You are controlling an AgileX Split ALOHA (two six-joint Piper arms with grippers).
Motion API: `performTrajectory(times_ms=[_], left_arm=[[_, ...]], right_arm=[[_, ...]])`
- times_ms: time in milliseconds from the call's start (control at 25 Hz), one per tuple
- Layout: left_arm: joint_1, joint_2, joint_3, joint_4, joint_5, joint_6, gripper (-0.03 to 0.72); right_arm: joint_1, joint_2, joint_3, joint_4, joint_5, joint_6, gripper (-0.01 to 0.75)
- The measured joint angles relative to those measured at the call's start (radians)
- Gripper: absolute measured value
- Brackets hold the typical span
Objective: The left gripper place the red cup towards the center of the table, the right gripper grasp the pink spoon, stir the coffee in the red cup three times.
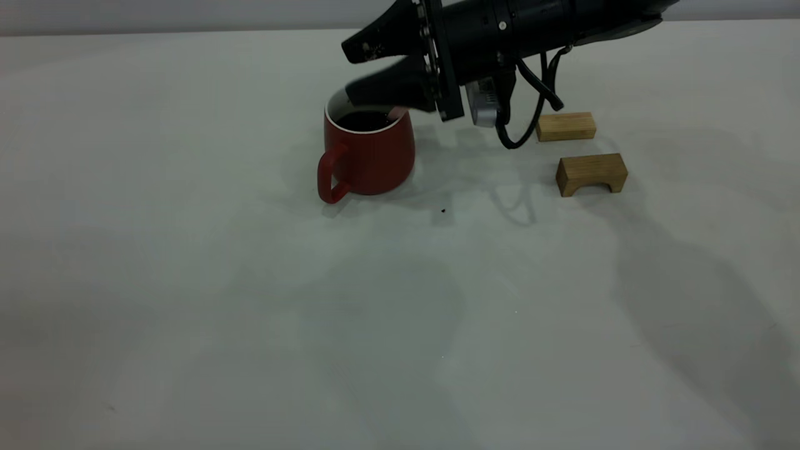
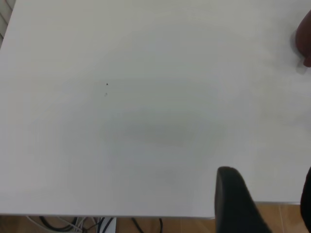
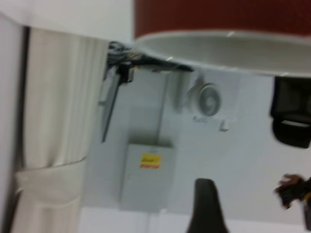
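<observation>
- The right gripper (image 1: 353, 72) reaches in from the upper right of the exterior view, its two black fingers (image 1: 375, 84) spread apart, one above the other, over the mouth of the red cup (image 1: 369, 153).
- A small patch of pale pink, the pink spoon (image 1: 396, 113), shows just under the lower finger at the cup's rim; whether the fingers actually pinch it cannot be told from here.
- The coffee (image 1: 364, 120) lies dark inside the cup's white rim.
- The red cup stands upright near the middle of the surface (image 1: 250, 281), its loop handle turned toward the camera and to the left.
- Two tan wooden blocks (image 1: 590, 173) sit to the right of the cup, well apart from it, one behind the other.
- The left gripper (image 2: 272, 204) shows only in its own wrist view, at the near edge of the surface; only one dark finger (image 2: 235, 199) shows clearly, so its opening cannot be told.
</observation>
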Motion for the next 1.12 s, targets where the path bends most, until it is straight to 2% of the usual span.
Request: performTrajectory(times_ms=[160,400,560,840,1120], left_arm=[[0.000,0.000,0.000,0.000,0.000,0.000,0.407],[0.000,0.000,0.000,0.000,0.000,0.000,0.407],[0.000,0.000,0.000,0.000,0.000,0.000,0.407],[0.000,0.000,0.000,0.000,0.000,0.000,0.407],[0.000,0.000,0.000,0.000,0.000,0.000,0.407]], right_arm=[[0.000,-0.031,0.000,-0.096,0.001,-0.065,0.699],[0.000,-0.144,-0.007,-0.202,0.015,-0.346,0.690],[0.000,-0.216,-0.007,-0.244,0.018,-0.509,0.619],[0.000,-0.364,-0.007,-0.437,0.026,-0.712,0.421],[0.000,-0.517,-0.007,-0.633,0.050,-0.785,0.222]])
